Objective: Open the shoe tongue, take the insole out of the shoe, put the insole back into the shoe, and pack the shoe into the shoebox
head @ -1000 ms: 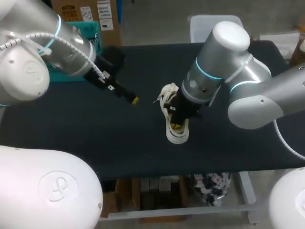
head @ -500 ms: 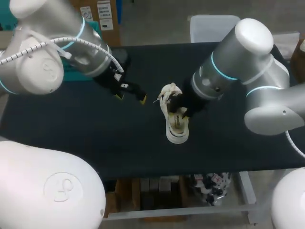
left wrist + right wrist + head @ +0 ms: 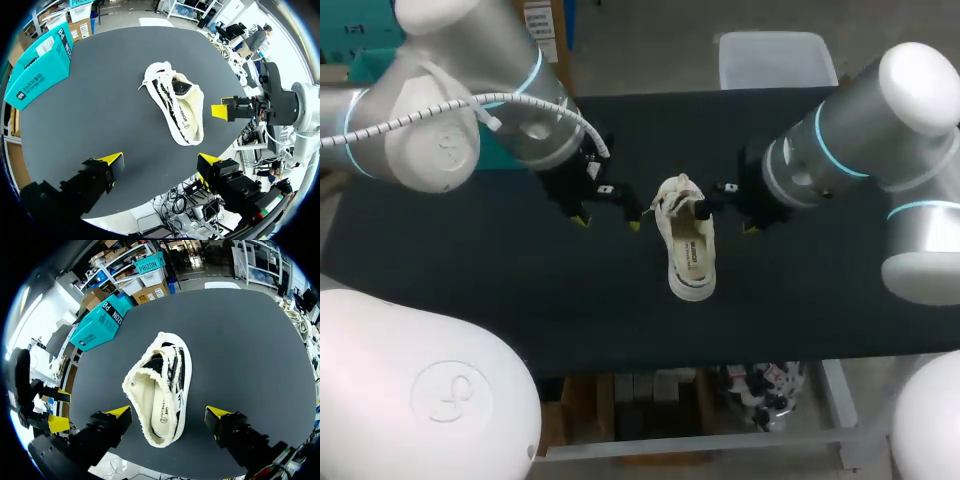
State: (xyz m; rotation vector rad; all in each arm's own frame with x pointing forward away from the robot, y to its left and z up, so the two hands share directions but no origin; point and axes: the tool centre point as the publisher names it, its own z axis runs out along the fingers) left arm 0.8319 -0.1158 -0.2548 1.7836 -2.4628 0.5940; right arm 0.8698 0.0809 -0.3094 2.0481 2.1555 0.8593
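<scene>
The shoe (image 3: 688, 245) lies near the middle of the black table (image 3: 520, 290), sole down and opening up. Its rounded end points toward the robot's edge. The ruffled end, with its loose laces, points away. The shoe is off-white with dark stripes along one side. A pale insole (image 3: 161, 407) with a small printed label shows inside the opening. Whether it sits fully flat in the shoe cannot be told.

The left claw (image 3: 607, 222) hangs just left of the shoe's laced end, its yellow tips spread wide with nothing between them. In the left wrist view the shoe lies ahead of those fingers, apart from both.

The right claw (image 3: 726, 220) hangs on the other side of the same end, also spread and holding nothing. In the head view its nearer tip comes close to the shoe's edge, but contact cannot be made out. In the right wrist view the shoe lies ahead of that claw, its rounded end between the two tips.

The teal shoebox (image 3: 40, 62) lies at the table's left edge, well apart from the shoe and behind the left arm.
</scene>
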